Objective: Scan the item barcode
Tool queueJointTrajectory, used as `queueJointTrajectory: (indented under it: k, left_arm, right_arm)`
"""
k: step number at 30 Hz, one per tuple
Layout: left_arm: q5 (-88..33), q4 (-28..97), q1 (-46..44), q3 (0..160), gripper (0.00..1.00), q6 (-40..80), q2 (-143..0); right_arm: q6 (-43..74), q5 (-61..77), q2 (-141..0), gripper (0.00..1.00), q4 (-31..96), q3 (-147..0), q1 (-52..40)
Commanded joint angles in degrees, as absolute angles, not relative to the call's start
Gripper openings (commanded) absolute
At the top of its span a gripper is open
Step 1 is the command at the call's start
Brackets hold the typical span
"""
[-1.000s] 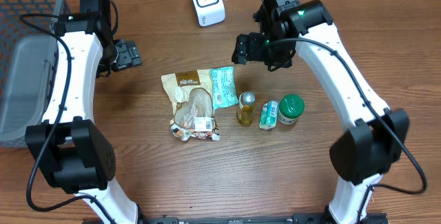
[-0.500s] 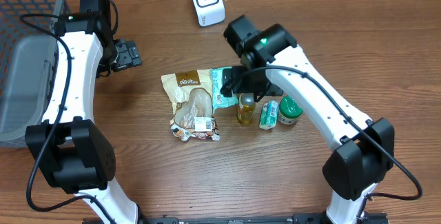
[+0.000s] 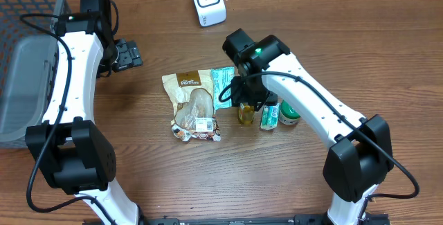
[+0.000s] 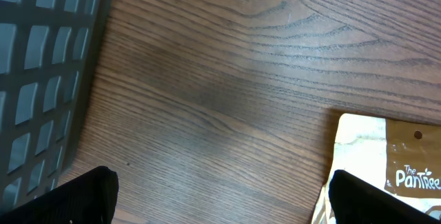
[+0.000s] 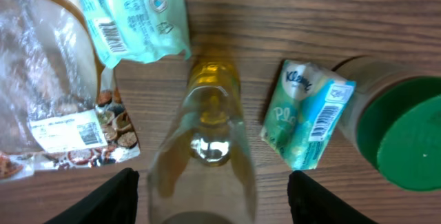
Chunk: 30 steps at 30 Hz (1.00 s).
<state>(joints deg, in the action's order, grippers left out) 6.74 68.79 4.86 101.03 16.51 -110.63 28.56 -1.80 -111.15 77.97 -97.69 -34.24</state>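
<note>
**Right jaws straddle the bottle, left arm parked wide open**

Over the middle of the table (image 3: 332,17) the right gripper (image 3: 246,100) is down over the small bottle (image 3: 246,114) of yellow liquid. From the right wrist camera, the bottle (image 5: 207,141) stands upright right between the two black fingers (image 5: 110,200), and there's a sliver of wood showing on each side, so the jaws are spread around it and not clamped. Just to its right lies the teal tissue pack (image 5: 306,114), barcode up, with the green-lidded jar (image 5: 393,127) beside that. To its left are the mint packet (image 3: 223,86) and the clear snack bag (image 3: 192,107). The white scanner (image 3: 208,2) sits near the far edge, well apart from the bottle. On the left side, the left gripper (image 3: 126,55) hangs beside the grey basket (image 3: 28,45), jaws fully apart, nothing between them
</note>
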Motion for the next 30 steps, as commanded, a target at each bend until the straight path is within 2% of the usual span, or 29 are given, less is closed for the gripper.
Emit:
queueJointTrajectory:
  k: [1, 6, 9, 15, 30]
  left_arm:
    - [7.5, 68.8, 4.8, 102.0, 0.99, 16.3, -109.7]
    - [7.5, 68.8, 4.8, 102.0, 1.00, 16.3, -109.7]
    - [7.5, 68.8, 4.8, 102.0, 1.00, 16.3, -109.7]
    - [7.5, 68.8, 4.8, 102.0, 1.00, 16.3, -109.7]
    - [7.5, 68.8, 4.7, 102.0, 0.99, 16.3, -109.7]
  right_arm:
    - [28.8, -2.3, -110.3, 0.66, 78.1, -97.4, -35.7]
    - [28.8, -2.5, -110.3, 0.65, 79.0, -97.4, -36.1]
    - [28.8, -2.5, -110.3, 0.57, 78.8, -97.4, -36.1]
    - [28.8, -2.5, -110.3, 0.49, 78.7, -97.4, -36.1]
    - [28.7, -5.2, -110.3, 0.59, 77.1, -97.4, -36.1]
